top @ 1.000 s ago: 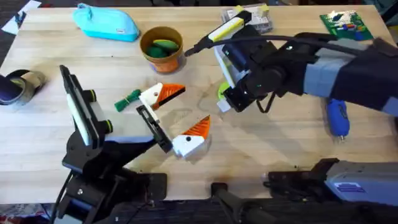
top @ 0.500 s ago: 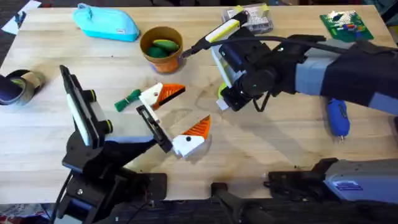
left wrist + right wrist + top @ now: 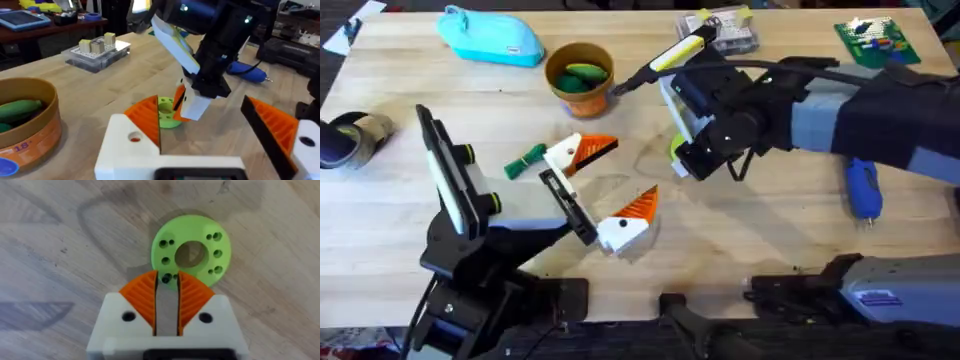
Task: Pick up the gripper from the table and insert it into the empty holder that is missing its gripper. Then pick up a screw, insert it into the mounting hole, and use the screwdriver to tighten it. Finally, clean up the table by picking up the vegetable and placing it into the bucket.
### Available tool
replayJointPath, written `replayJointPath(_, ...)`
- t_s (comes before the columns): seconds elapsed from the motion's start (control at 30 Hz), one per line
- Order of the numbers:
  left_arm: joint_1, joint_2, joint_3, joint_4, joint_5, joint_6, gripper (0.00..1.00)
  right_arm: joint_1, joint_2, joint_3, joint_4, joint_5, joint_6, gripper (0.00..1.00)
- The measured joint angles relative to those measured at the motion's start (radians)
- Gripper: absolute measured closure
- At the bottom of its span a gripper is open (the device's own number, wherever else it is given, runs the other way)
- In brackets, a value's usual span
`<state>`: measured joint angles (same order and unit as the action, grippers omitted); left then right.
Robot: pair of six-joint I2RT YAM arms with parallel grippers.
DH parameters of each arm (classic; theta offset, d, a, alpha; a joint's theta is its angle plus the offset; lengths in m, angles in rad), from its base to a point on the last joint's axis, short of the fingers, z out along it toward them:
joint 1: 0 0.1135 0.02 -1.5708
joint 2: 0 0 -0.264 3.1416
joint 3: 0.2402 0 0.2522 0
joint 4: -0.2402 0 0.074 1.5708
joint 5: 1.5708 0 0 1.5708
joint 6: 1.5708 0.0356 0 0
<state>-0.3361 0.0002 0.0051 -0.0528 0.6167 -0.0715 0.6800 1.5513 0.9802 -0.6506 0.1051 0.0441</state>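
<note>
Two end effectors are at work. The right end effector [image 3: 166,302] hangs low over one lime-green disc [image 3: 191,249] with holes, its orange pads [image 3: 141,297] nearly together with only a thin slit between, at the disc's near rim; whether they pinch anything I cannot tell. The left end effector [image 3: 215,130] stands wide apart, holding nothing.

One dark green vegetable lies on the surface well to the left of the right end effector. The left end effector's black bar [image 3: 570,208] carries its two fingers [image 3: 628,220].

One bucket [image 3: 579,76] sits beyond, holding green pieces; "18" is printed on its side. One blue screwdriver [image 3: 863,188] lies on the right, by the surface's right edge. Bare wood lies open between the disc and the screwdriver.
</note>
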Motion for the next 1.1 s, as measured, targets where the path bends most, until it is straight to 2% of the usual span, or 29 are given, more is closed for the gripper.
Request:
replayJointPath(0.33,0.000,0.000,0.000,0.000,0.000,0.000,0.013,0.000,0.023,0.001,0.003,0.007,0.003,0.817)
replayJointPath(0.53,0.000,0.000,0.000,0.000,0.000,0.000,0.013,-0.001,0.025,0.003,0.005,0.022,0.011,0.990)
replayJointPath(0.9,0.000,0.000,0.000,0.000,0.000,0.000,0.013,-0.001,0.025,0.019,-0.041,0.022,0.012,0.994)
replayJointPath(1.0,0.000,0.000,0.000,0.000,0.000,0.000,0.013,-0.001,0.024,0.058,-0.128,0.036,0.011,0.995)
replayJointPath(1.1,0.000,0.000,0.000,0.000,0.000,0.000,0.013,-0.001,0.020,0.147,-0.203,0.057,0.009,0.995)
